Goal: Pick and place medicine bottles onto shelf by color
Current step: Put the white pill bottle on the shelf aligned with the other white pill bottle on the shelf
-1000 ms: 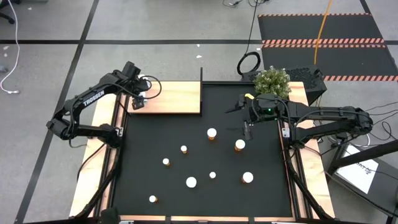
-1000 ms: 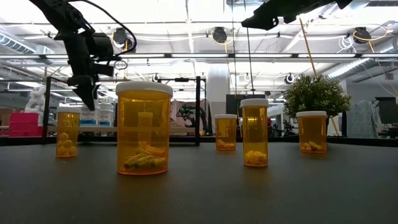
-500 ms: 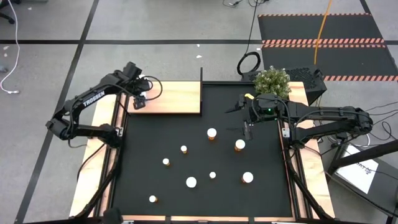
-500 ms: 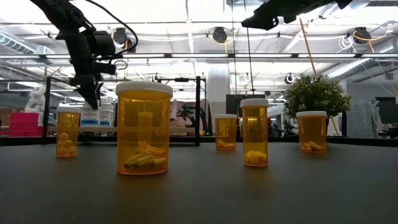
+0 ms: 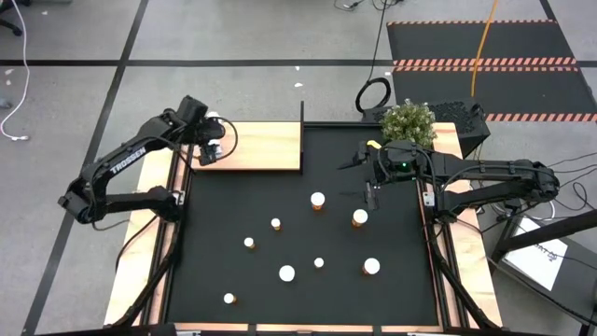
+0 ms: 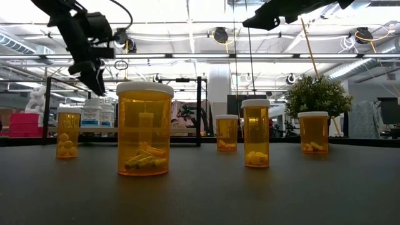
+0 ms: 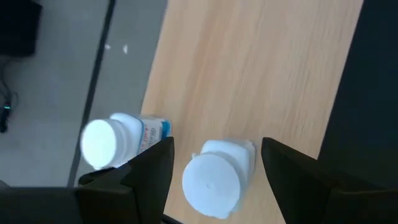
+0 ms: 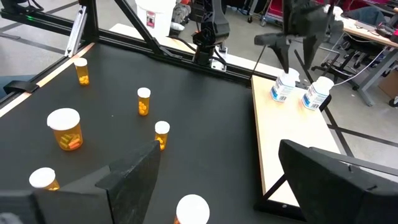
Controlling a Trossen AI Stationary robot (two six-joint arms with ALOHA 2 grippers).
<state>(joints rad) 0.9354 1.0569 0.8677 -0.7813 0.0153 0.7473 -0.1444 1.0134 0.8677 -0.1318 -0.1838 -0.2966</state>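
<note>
Left gripper (image 5: 213,147) hung over the shelf's (image 5: 266,145) left end, jaws parted and empty. In its wrist view we saw two white bottles standing on the light wood: one (image 7: 217,177) directly below the gap between the fingers, the other (image 7: 118,138), with a blue-and-white label, just beside it toward the board's outer edge. In the low view the gripper (image 6: 94,72) sat clear above both, touching neither. Compared with a second earlier, we found the left arm pulled back toward the table's left side and the gripper higher above the shelf; the bottles had not shifted.

Right gripper (image 5: 370,196) waited wide open and empty over the black mat (image 5: 233,205), near an orange bottle (image 5: 360,217). Eight white-capped orange bottles stood scattered across the mat, well apart from the shelf, the largest (image 6: 144,128) nearest the low camera.
</note>
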